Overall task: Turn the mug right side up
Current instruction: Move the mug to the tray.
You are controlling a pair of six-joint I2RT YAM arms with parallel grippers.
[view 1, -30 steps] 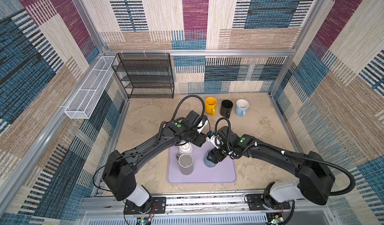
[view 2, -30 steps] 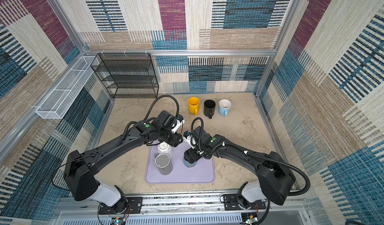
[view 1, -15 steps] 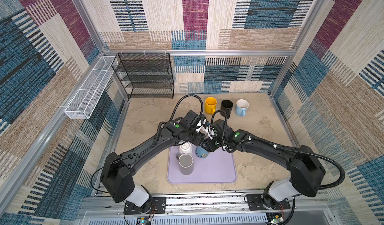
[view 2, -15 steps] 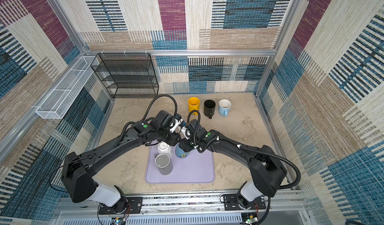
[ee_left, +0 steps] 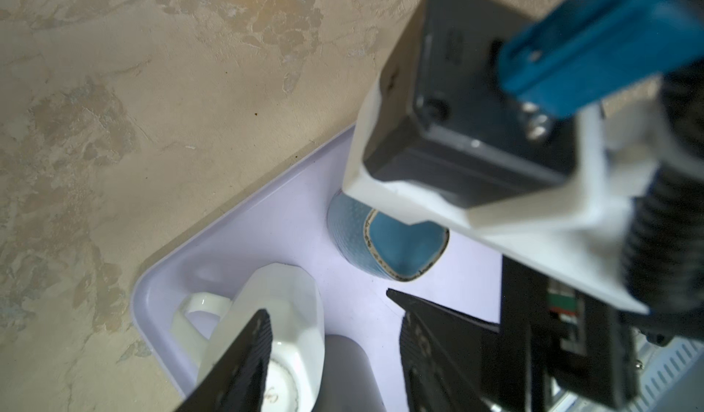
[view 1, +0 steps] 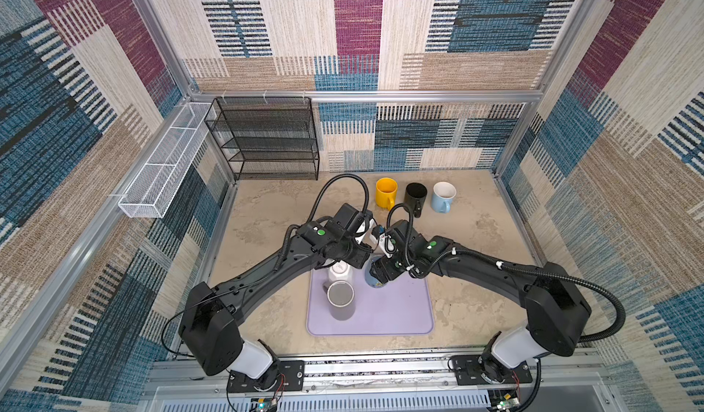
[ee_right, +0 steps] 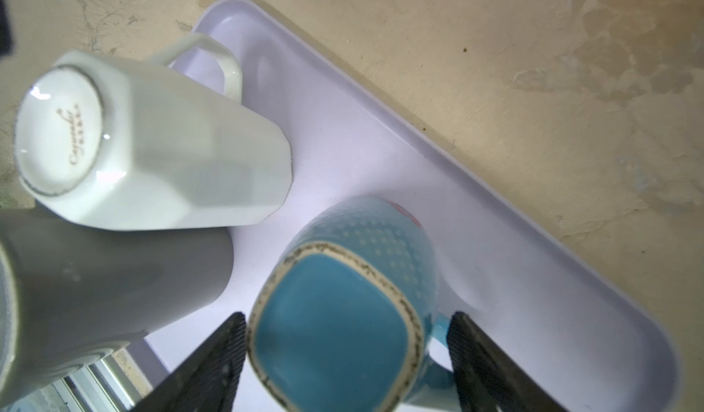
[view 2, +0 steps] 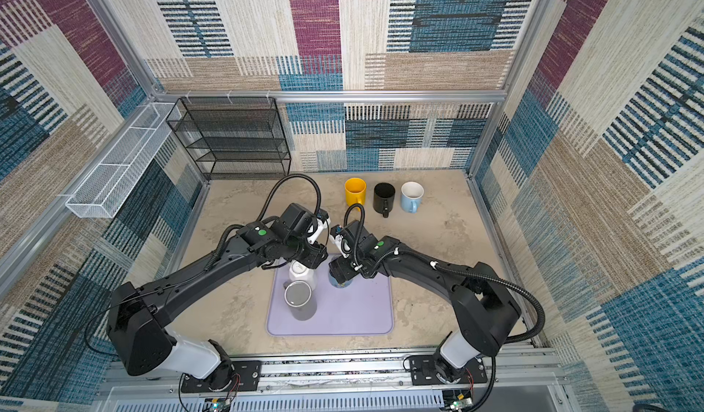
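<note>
Teal mug [ee_right: 343, 276] inverted on lilac tray [ee_right: 343, 124]; right pincer [ee_right: 346, 315] spread wide, straddling it; left pincer [ee_left: 325, 301] spread, empty.

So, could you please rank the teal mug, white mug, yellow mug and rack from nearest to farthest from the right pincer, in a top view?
1. Teal mug, under the right pincer, on the tray.
2. White mug, beside it on the tray.
3. Yellow mug, at the back of the table.
4. Rack, far back corner, left-arm side.
</note>
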